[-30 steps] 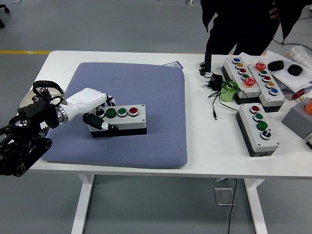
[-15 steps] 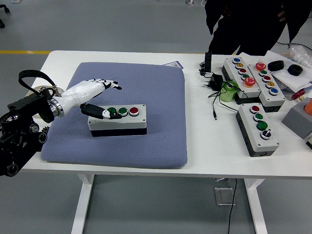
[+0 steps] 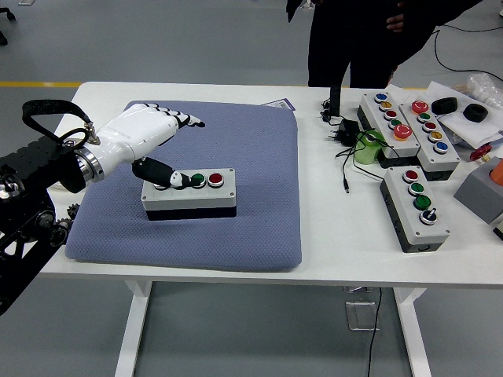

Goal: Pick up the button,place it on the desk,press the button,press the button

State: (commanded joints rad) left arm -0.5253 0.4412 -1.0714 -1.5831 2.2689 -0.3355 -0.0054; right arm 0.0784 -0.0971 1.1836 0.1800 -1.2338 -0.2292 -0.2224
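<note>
1. Currently the left hand (image 3: 157, 129) is open and grips nothing: its white fingers (image 3: 182, 118) are stretched out above the blue pad (image 3: 259, 157), while the black thumb (image 3: 161, 173) points down onto the top of the button box (image 3: 189, 193)
2. Directly under the thumb sits the grey button box, flat on the pad; its green button (image 3: 197, 180) and red button (image 3: 215, 179) lie just beyond the thumb tip, to the right of the hand
3. Whether the thumb tip rests on a button or on the housing beside it cannot be told
4. Risk: a thumb pressing off-centre may slide off the cap and strike the neighbouring green button
5. Risk: the soft pad may yield under the push, so the box could tilt or creep sideways and the press may not register
6. Far right of the hand, three more button boxes (image 3: 416, 207) and loose cables (image 3: 346, 153) lie on the white table (image 3: 330, 243); a person (image 3: 354, 39) stands beyond them
</note>
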